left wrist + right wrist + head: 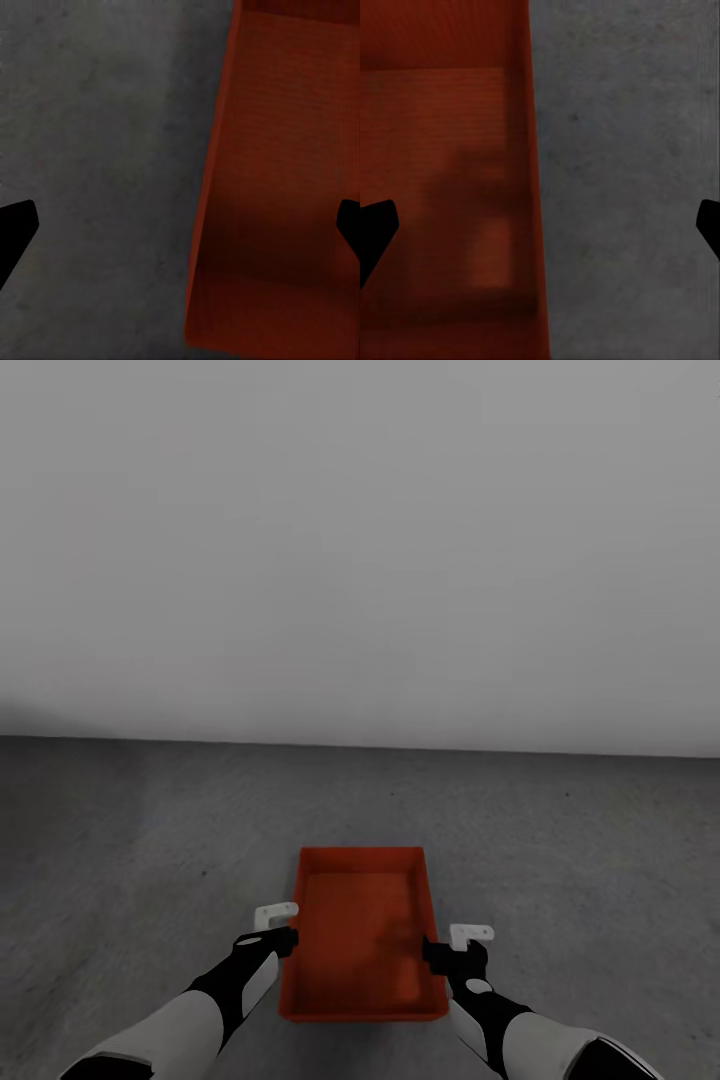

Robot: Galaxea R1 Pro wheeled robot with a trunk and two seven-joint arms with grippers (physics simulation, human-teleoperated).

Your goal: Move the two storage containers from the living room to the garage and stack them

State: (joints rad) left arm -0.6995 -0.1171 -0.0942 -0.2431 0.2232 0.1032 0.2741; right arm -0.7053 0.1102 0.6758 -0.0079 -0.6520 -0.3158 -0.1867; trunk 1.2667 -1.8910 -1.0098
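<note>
One orange-red storage container (362, 930) lies on the dark grey garage floor (150, 840), its long axis pointing away from me. My left gripper (282, 926) is open at the container's left long wall. In the left wrist view that wall (214, 195) runs between the spread fingertips (16, 225). At the right long wall my right gripper (452, 945) is open too. The right wrist view has the wall (529, 187) between its fingertips (375, 229), with the ribbed bottom (435, 150) on one side. I cannot tell whether the fingers touch the walls.
A plain pale grey wall (360, 560) rises a short way beyond the container. Bare speckled concrete stretches to both sides and ahead up to the wall's foot (360, 745).
</note>
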